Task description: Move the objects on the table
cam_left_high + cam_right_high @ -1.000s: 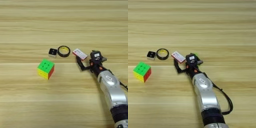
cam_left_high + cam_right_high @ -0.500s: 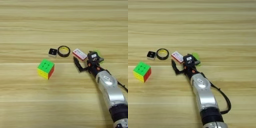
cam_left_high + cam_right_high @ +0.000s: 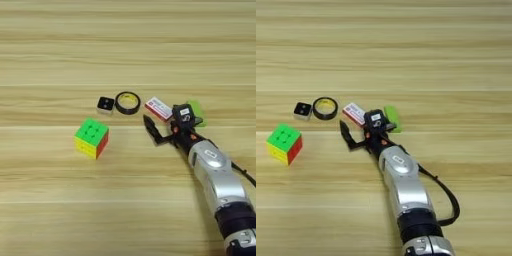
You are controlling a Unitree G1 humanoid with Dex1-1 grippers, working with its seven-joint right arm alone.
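my end effector [image 3: 161,131] is spread open beside the red-and-white box [image 3: 158,109]; looks light, stiff, flat, so pinch its long edges.

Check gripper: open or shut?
Open. The right gripper has one black finger splayed left, apart from the other, the near end of the red-and-white box between.

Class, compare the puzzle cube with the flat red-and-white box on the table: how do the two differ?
The puzzle cube is a tall block with green, yellow and red faces; the red-and-white box lies flat and oblong. The cube stands apart, left of the end effector; the box lies just behind it. Both rest on the table.
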